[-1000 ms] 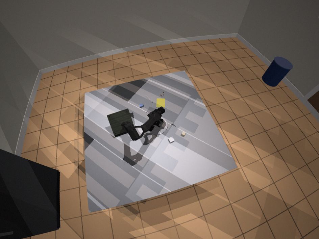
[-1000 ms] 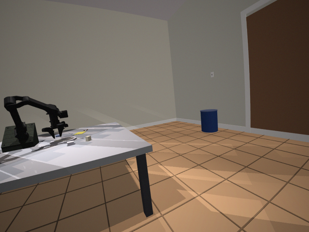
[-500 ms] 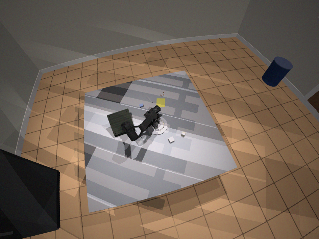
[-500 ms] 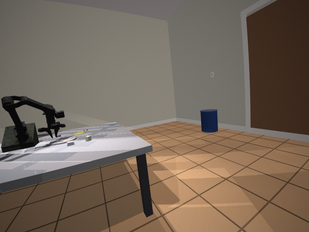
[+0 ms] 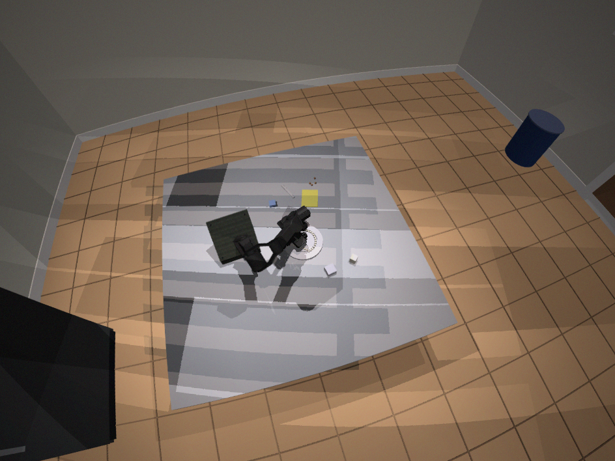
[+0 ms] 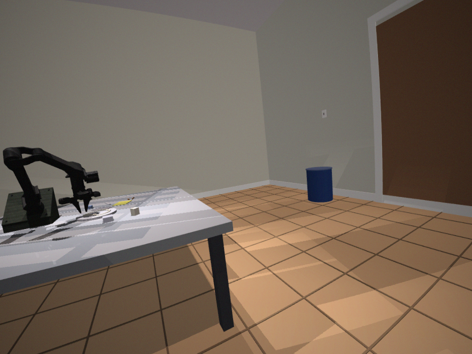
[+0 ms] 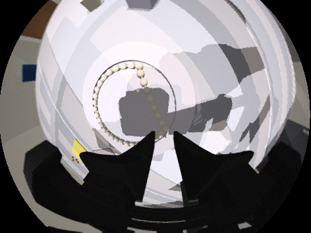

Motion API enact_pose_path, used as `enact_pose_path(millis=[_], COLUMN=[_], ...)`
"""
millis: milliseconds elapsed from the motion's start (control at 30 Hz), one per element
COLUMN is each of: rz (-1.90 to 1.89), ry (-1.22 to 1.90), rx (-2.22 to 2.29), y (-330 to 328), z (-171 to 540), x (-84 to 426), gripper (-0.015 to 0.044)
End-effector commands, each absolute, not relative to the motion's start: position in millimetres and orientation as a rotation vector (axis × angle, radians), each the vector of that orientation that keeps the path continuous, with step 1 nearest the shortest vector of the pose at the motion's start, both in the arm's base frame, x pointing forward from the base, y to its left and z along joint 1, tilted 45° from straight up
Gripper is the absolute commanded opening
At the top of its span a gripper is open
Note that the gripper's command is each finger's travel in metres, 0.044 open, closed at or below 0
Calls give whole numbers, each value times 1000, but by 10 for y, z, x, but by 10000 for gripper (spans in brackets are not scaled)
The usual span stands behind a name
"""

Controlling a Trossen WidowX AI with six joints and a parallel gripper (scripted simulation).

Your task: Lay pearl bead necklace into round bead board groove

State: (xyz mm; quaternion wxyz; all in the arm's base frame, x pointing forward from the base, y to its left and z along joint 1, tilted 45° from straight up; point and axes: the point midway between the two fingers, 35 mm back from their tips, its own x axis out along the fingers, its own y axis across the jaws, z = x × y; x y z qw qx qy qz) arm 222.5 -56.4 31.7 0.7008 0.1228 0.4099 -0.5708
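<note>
The round white bead board [image 5: 318, 249] [image 6: 113, 211] [image 7: 132, 49] lies on the table. The pearl bead necklace [image 5: 314, 240] [image 6: 92, 214] [image 7: 143, 81] lies on it as a closed loop. In the wrist view its left side follows the circular groove [image 7: 175, 105]. Its right side cuts nearly straight across inside the ring, leaving the groove's right arc bare. My gripper [image 5: 301, 241] [image 6: 83, 211] [image 7: 165, 134] points down over the board, open with a narrow gap and empty. In the wrist view the straight run's lower end shows between and just beyond the fingertips; the lowest beads are partly hidden.
A cream cube [image 5: 353, 258] [image 6: 134, 211] and a pale grey block [image 5: 330, 269] [image 6: 108, 219] stand beside the board. A yellow square [image 5: 309, 198] [image 6: 122, 202] [image 7: 78, 149], a blue block [image 5: 272, 203], a thin white stick [image 5: 287, 191] and small brown bits lie on its other side.
</note>
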Motion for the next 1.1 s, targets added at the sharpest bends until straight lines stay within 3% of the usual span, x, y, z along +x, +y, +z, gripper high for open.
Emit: enact_pose_path(millis=[0, 300, 467, 1067], rz=[-1270, -1271, -1273, -1273], ry=[913, 912, 912, 912], rx=[262, 260, 271, 271], y=[-612, -691, -674, -674], z=[271, 200, 218, 218], x=[2221, 2213, 2215, 2215], gripper=[120, 120, 0, 0])
